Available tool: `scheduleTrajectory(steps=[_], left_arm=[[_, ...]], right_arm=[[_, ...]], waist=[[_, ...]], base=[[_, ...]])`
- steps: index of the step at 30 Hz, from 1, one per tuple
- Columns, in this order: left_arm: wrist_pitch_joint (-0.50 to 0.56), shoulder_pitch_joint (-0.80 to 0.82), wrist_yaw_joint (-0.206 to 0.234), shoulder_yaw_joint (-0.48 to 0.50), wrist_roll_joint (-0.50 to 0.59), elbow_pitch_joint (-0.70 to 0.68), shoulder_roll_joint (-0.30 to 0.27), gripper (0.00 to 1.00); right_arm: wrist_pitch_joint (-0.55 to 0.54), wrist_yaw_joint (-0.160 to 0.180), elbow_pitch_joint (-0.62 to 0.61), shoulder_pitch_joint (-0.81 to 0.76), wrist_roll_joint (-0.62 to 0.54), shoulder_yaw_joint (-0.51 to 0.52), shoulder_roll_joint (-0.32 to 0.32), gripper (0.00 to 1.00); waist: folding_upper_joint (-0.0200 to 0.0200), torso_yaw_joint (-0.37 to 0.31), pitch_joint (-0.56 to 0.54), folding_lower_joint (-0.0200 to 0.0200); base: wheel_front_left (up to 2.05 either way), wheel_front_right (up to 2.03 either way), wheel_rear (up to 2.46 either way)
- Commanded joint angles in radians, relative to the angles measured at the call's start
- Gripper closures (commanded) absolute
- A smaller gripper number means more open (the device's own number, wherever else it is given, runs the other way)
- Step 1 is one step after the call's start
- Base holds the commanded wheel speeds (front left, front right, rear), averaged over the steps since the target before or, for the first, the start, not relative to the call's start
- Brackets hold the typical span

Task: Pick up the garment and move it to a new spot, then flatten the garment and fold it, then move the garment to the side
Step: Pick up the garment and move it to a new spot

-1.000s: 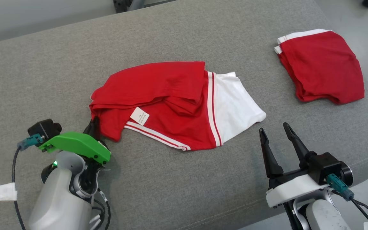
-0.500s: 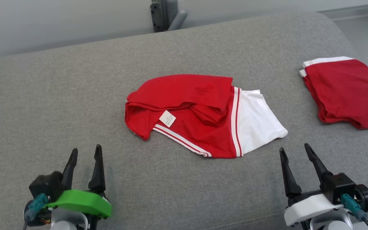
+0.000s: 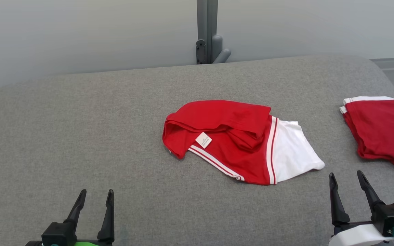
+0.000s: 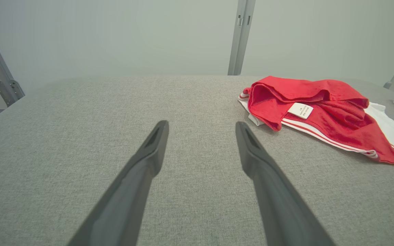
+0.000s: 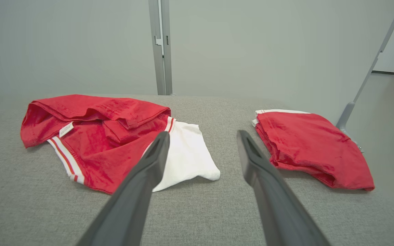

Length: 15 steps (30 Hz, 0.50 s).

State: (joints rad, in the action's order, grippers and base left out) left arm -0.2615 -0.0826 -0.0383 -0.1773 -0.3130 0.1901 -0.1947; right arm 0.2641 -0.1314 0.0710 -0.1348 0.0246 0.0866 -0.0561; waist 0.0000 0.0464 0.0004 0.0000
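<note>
A crumpled red and white garment [image 3: 234,140] with striped trim and a small white label lies in the middle of the grey padded table [image 3: 80,136]; it also shows in the left wrist view [image 4: 320,109] and the right wrist view [image 5: 108,136]. My left gripper [image 3: 95,194] stands open at the lower left, well short of the garment, with nothing between its fingers. At the lower right my right gripper [image 3: 346,177] is open too, just in front of the garment's white end. Bare fabric shows between each pair of fingers [image 4: 200,126] [image 5: 200,136].
A second red garment [image 3: 381,130], folded with white edges, lies at the table's right end, also in the right wrist view [image 5: 306,147]. A grey post [image 3: 207,30] stands behind the far edge against a pale wall. The table's left half is bare.
My left gripper let go of the garment's left edge, opened and drew back to the lower left. The head camera tilted up, so the whole scene slid down the picture.
</note>
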Motion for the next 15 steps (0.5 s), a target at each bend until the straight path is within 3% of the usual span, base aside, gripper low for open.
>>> scheduleTrajectory(steps=[1, 15], left_arm=[[-0.005, -0.017, -0.01, 0.011, 0.018, -0.006, 0.008, 0.0], [-0.004, 0.006, -0.077, 0.085, 0.106, -0.016, 0.041, 0.0]], right_arm=[[0.0, 0.001, -0.004, -0.014, 0.004, 0.007, 0.0, 0.0], [0.0, 0.002, -0.006, 0.004, 0.017, 0.005, 0.005, 0.0]], waist=[[0.0, 0.012, -0.017, 0.0], [0.0, -0.006, -0.006, 0.0]], base=[[0.0, 0.0, 0.0], [0.0, 0.0, 0.0]])
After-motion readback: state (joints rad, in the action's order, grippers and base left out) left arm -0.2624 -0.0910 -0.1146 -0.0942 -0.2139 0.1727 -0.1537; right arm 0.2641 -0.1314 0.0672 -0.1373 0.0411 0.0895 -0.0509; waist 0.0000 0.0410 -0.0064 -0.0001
